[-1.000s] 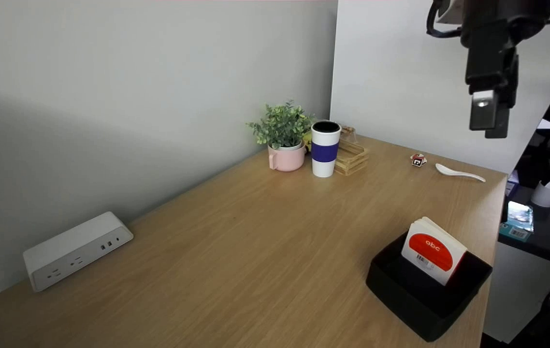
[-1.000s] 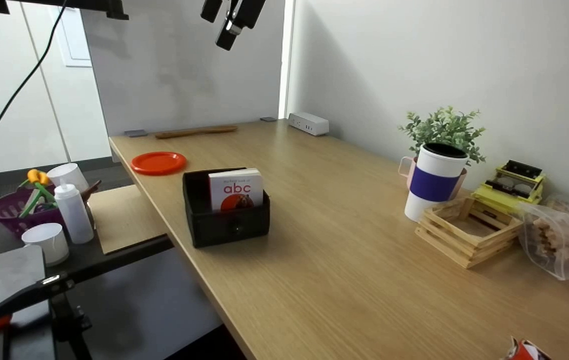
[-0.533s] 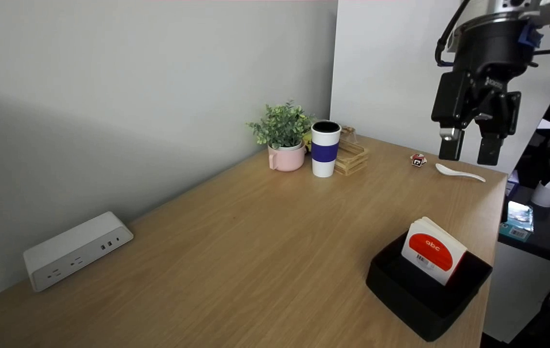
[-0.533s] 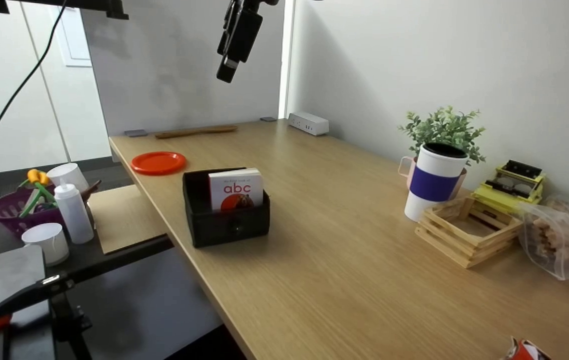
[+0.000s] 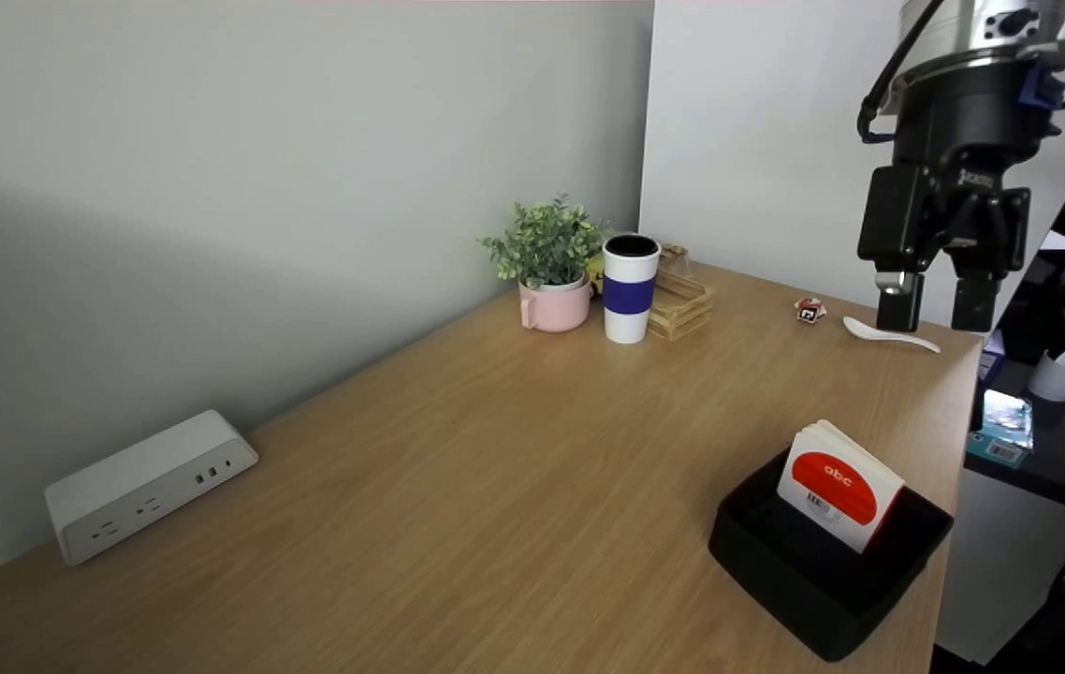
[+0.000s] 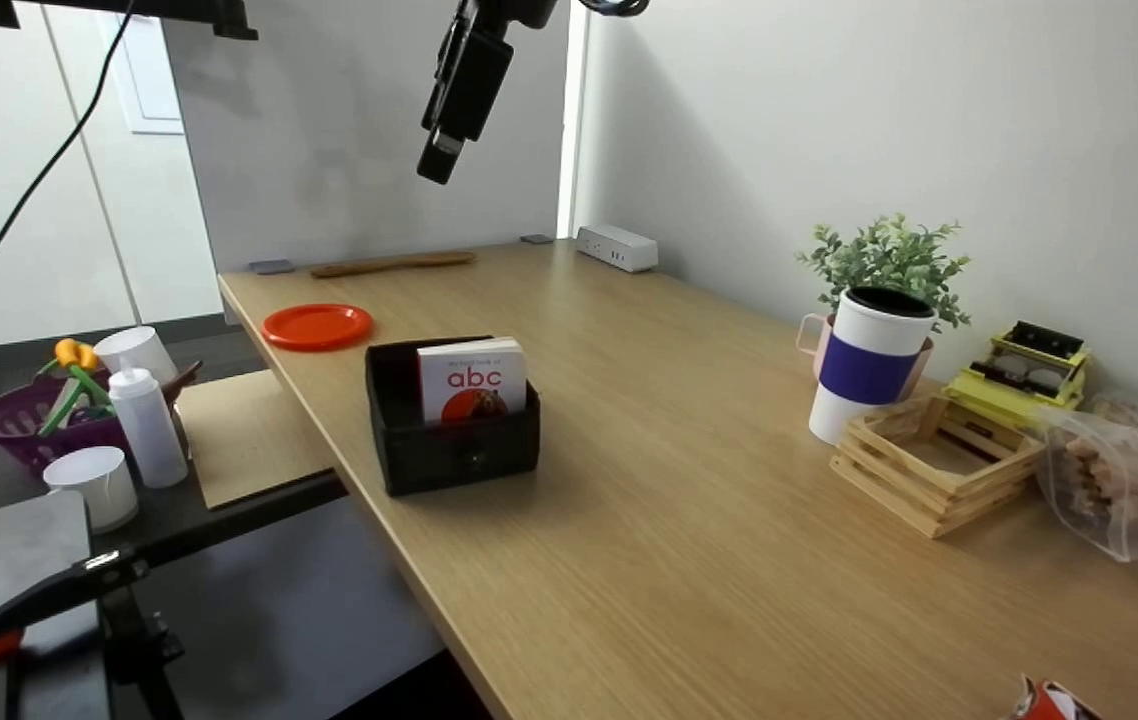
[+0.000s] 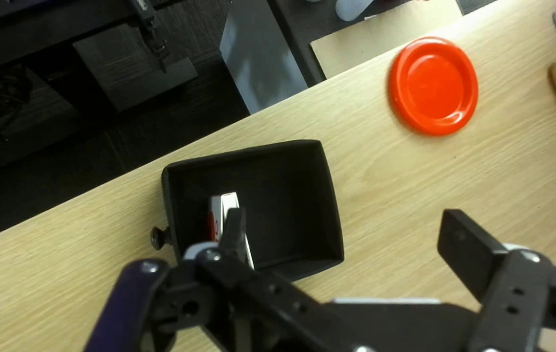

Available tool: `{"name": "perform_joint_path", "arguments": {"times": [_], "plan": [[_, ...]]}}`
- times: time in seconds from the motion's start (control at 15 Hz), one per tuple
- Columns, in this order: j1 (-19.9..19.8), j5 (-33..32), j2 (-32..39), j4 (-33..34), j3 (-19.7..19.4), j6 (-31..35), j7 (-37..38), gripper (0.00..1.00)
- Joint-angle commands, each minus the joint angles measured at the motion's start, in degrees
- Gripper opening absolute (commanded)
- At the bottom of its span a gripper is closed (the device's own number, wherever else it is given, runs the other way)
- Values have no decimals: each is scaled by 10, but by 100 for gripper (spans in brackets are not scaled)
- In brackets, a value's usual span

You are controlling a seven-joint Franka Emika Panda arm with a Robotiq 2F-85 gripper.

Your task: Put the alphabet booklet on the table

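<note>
The alphabet booklet (image 5: 839, 487) is white with a red-orange mark and stands tilted inside the black box (image 5: 771, 590). In an exterior view the booklet (image 6: 472, 380) shows its "abc" cover above the box's (image 6: 459, 455) front wall. The box sits on the wood-grain table (image 5: 458, 487) near its edge. My gripper (image 5: 937, 311) is open and empty, well above the table and the box. In the wrist view the gripper's (image 7: 345, 227) fingers are wide apart; the left finger overlaps the booklet (image 7: 229, 199) and hides part of it.
A red plate (image 6: 317, 327) and a wooden stick (image 6: 394, 263) lie beyond the box. A tumbler (image 5: 626, 318), a potted plant (image 5: 555, 307), a wooden crate (image 6: 939, 470) and a power strip (image 5: 153, 487) stand along the wall. A white spoon (image 5: 888, 335) lies near the table's end.
My gripper has come down and turned, so both fingers show apart in an exterior view. In the last half second it moved slightly lower. The booklet and box have not moved.
</note>
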Motion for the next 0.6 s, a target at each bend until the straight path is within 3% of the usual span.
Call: {"name": "perform_joint_path", "arguments": {"times": [0.0,0.53], "plan": [[-8,-9,9,4,4,12,9,100],[-20,-139,70,22,-2,93,97,100]]}}
